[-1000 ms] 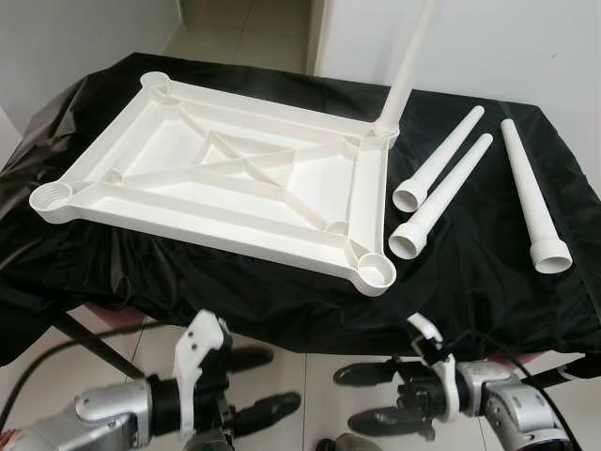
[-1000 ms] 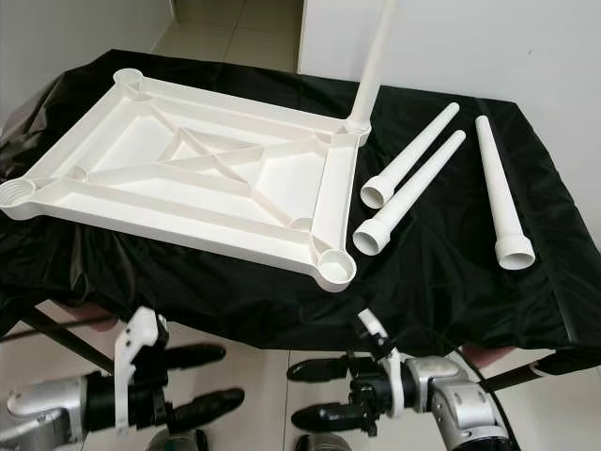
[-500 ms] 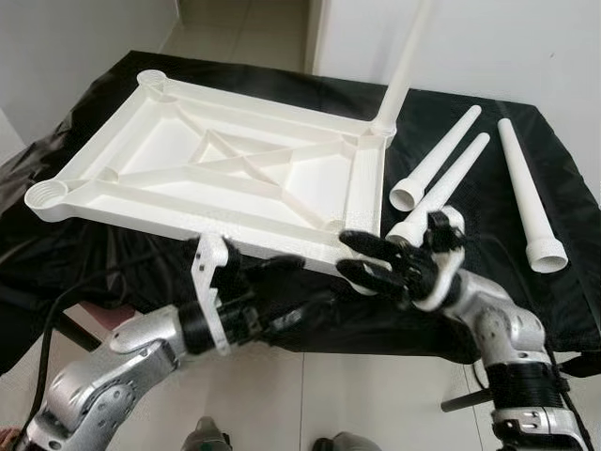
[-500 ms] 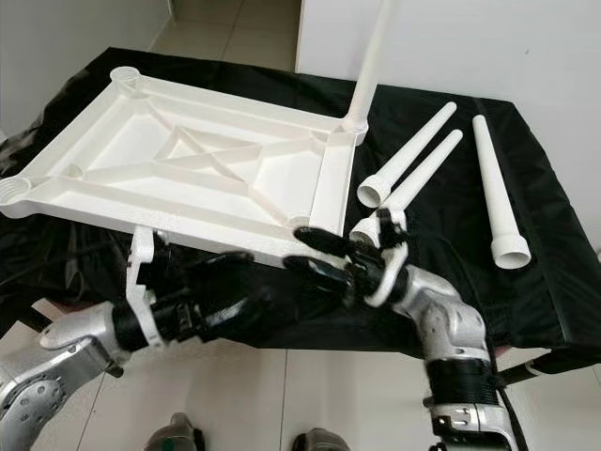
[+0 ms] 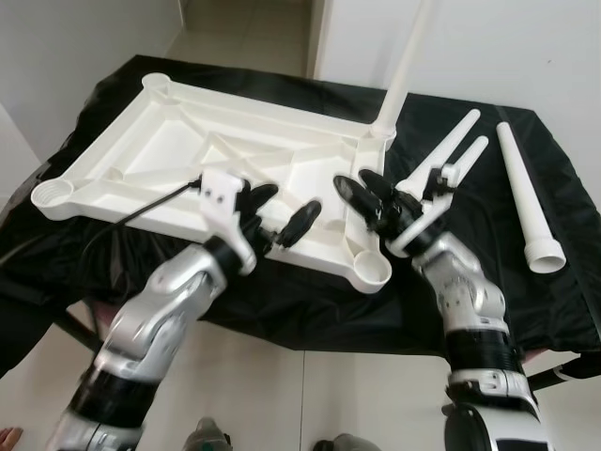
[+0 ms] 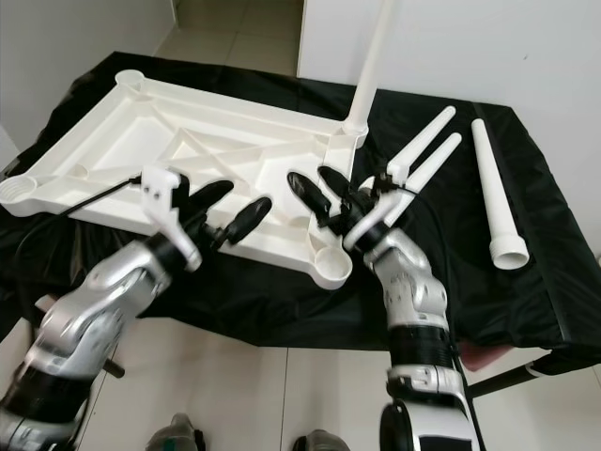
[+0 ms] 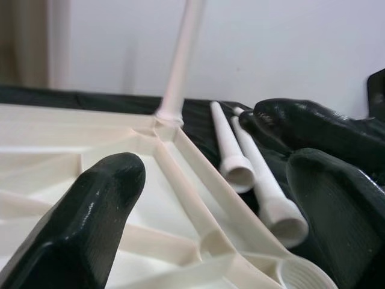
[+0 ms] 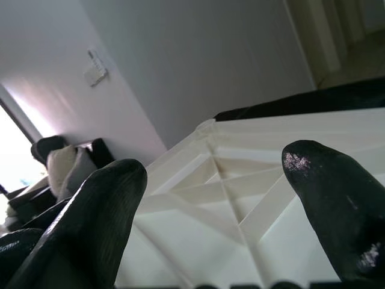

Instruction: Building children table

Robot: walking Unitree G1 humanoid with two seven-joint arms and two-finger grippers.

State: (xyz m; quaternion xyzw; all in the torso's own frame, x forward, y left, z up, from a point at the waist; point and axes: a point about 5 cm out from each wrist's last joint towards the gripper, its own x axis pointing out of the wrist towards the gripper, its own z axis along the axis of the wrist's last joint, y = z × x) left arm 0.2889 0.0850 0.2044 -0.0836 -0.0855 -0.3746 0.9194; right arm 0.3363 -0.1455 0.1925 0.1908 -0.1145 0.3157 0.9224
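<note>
The white moulded plastic tabletop (image 5: 225, 178) lay upside down on the black cloth-covered table (image 5: 507, 272), with one white tapered plastic leg (image 5: 404, 66) already standing upright in its far right corner socket. Three loose white tapered legs (image 5: 526, 202) lay on the cloth to the right of the tabletop.

The left gripper (image 5: 277, 214) hovered over the tabletop's near rim, fingers spread and empty. The right gripper (image 5: 362, 195) hovered above the right edge rail, fingers likewise parted, holding nothing.

Hazards, as judged:
- Both grippers were close together; a converging reach could cause a collision.
- Pressure on the near rim could tip or slide the tabletop on the slick cloth.
- A sideways sweep could strike the upright leg or roll the loose legs off the table.
</note>
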